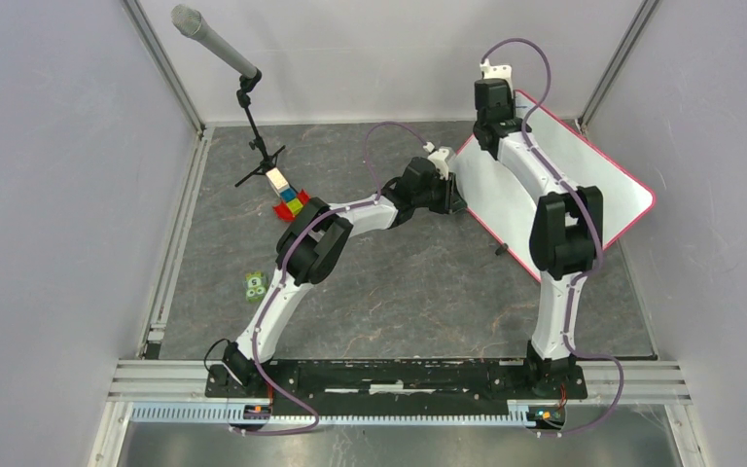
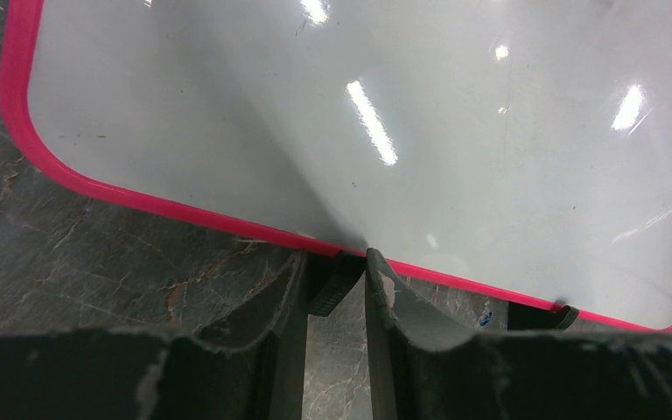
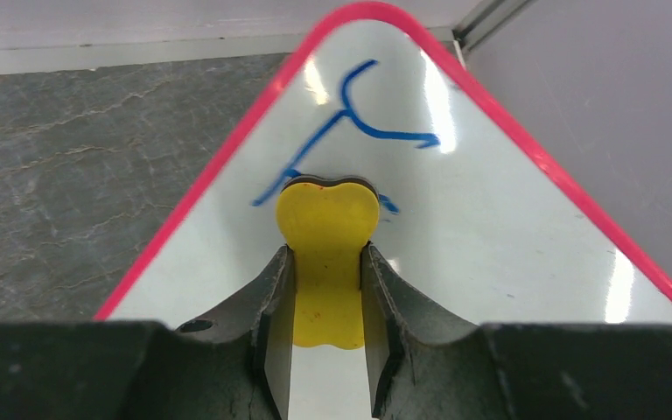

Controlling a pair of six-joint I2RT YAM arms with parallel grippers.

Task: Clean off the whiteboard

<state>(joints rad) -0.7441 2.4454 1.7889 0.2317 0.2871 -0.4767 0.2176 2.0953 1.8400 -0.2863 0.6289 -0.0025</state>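
Whiteboard (image 1: 615, 190) lies far right on table (image 1: 399, 287). Left gripper (image 2: 335, 258) clenched on its pink frame at black foot (image 2: 332, 287), apparently steadying it. Right gripper (image 3: 326, 255) grasps yellow eraser (image 3: 328, 214), which sits over blue writing (image 3: 394, 136). Best: press flat, sweep along strokes toward corner.

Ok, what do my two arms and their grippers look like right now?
Both match: the left arm and right arm have white link shells, bulky black joint housings and a thin purple cable looping along each. A small white mount sits at each wrist. The left gripper and right gripper have two dark grey, curved fingers with rough, worn edges.
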